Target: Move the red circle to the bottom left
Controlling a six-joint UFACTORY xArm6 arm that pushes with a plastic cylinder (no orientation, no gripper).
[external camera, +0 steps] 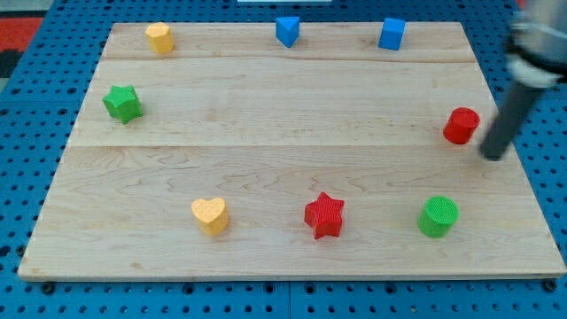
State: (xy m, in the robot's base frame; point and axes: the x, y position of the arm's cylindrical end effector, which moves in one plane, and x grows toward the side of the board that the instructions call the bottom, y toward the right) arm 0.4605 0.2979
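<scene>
The red circle (pixel 461 125) stands near the right edge of the wooden board (pixel 266 133), about mid-height. My tip (pixel 493 156) is just to the right of it and slightly below, a small gap away, not clearly touching. The rod slants up to the view's upper right and is blurred. The board's bottom left corner lies far across at the view's lower left.
A red star (pixel 324 215), a yellow heart (pixel 210 215) and a green circle (pixel 438 216) stand along the bottom. A green star (pixel 122 103) is at the left. A yellow block (pixel 159 37), a blue triangle-like block (pixel 287 30) and a blue cube (pixel 392 34) line the top.
</scene>
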